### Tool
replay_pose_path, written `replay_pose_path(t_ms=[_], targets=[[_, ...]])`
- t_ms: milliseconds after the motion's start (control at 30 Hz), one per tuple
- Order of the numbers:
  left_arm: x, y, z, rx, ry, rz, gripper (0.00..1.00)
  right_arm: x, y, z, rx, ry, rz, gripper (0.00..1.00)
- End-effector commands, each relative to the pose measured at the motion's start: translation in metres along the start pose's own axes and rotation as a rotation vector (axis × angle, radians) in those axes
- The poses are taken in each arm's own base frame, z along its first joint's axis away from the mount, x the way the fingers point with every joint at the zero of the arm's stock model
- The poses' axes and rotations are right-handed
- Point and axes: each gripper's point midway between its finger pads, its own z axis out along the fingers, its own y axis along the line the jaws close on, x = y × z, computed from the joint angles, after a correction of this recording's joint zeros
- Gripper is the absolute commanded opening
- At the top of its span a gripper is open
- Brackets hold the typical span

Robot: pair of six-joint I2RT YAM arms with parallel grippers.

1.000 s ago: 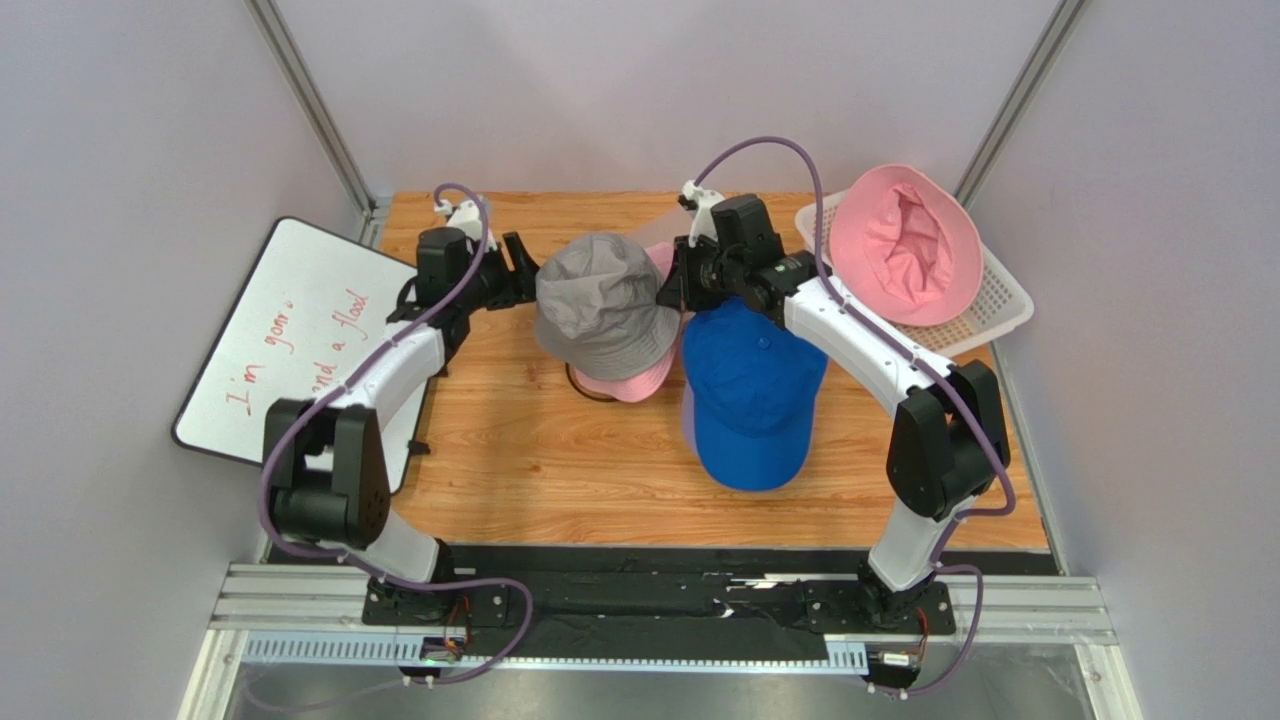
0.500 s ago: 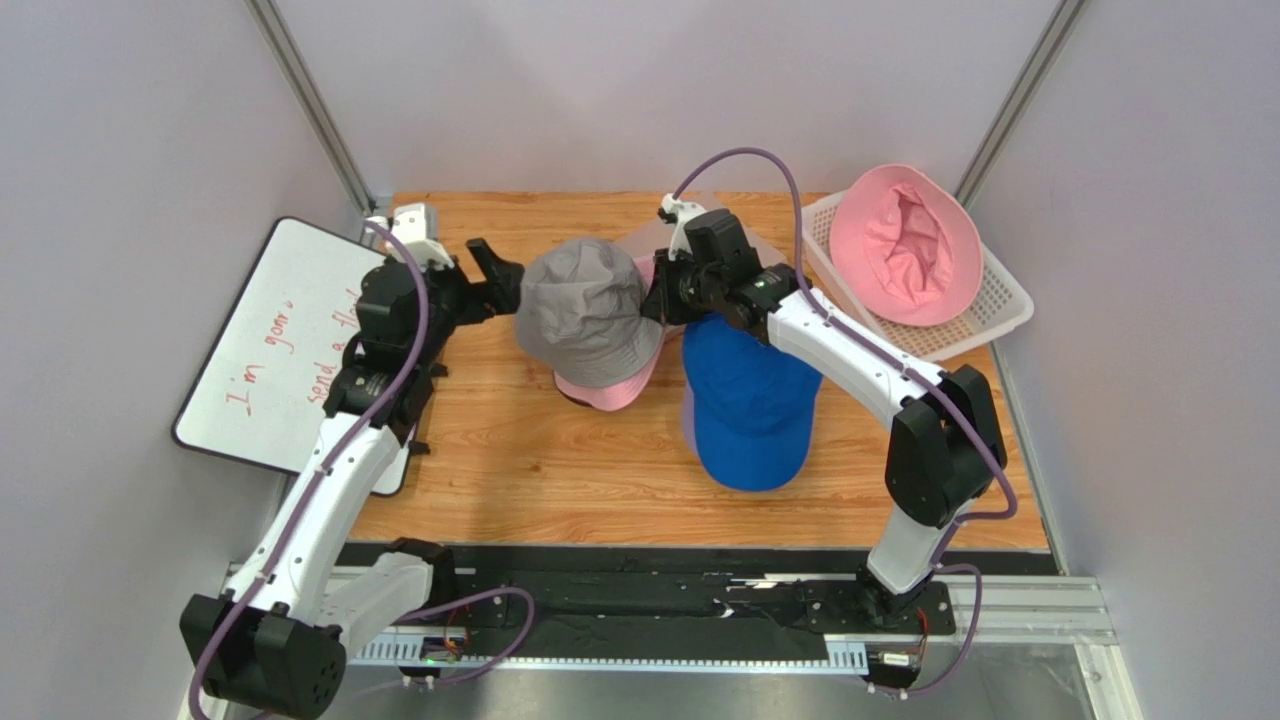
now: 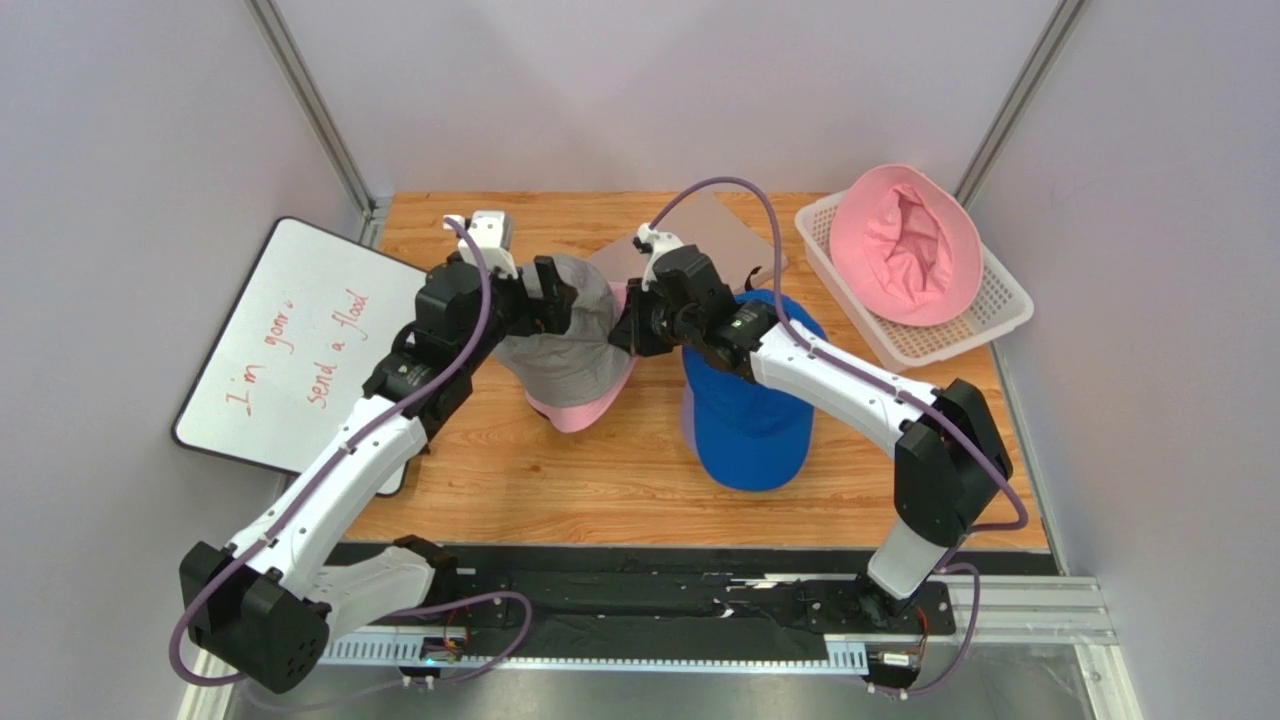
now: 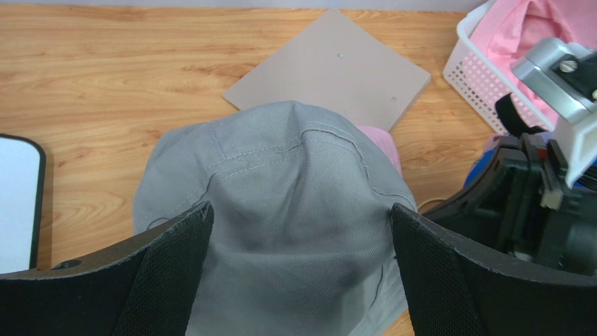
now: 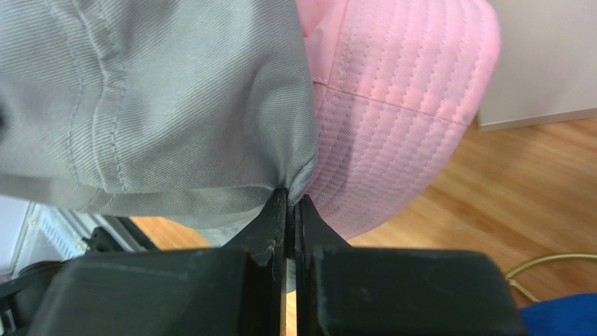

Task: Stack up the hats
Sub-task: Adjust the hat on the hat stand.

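A: My left gripper (image 4: 297, 225)?
B: Fingers wide apart, straddling the grey hat (image 3: 571, 360) crown.
A: My right gripper (image 5: 291, 204)?
B: Pinched shut on its brim. Hat sits over the pink hat (image 5: 392, 105), both held up off the table (image 3: 496, 495).

L arm: links run fwd from the base and lean inward, wrist bent so the tool points right, toward centre. L end effector (image 3: 550, 300): jaws spread wide, fingers (image 4: 168, 280) on either side of the grey hat (image 4: 280, 175), not closed on it. R arm: short upright link nr the base, then a long forearm diag. fwd and left. R end effector (image 3: 628, 321) points left, jaws fully together, tips nipping the grey hat's edge. Both end effectors face each other, close together.
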Motion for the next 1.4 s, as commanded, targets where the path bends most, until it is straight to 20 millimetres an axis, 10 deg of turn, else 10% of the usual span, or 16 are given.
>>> replay_pose_path(t_ms=[0,167,267,400,900,1367], targets=[[0.01,0.011,-0.001,-0.048,0.009,0.027,0.99,0.017,0.025,-0.003,-0.046,0.016,0.016,0.0],[0.033,0.024,0.003,-0.111,0.074,0.022,0.86,0.021,0.035,-0.011,-0.072,0.022,0.008,0.04],[0.041,0.033,0.0,-0.153,0.087,0.025,0.69,0.016,0.036,-0.026,-0.077,0.006,-0.02,0.45],[0.045,0.039,-0.006,-0.174,0.077,0.027,0.59,0.005,0.034,-0.055,-0.105,-0.042,-0.044,0.63],[0.05,0.018,-0.019,-0.036,0.088,0.039,0.53,-0.058,0.054,-0.063,-0.533,-0.135,-0.101,0.64],[0.052,0.012,-0.022,0.004,0.09,0.04,0.53,-0.047,0.07,-0.02,-0.735,-0.067,-0.068,0.58]])
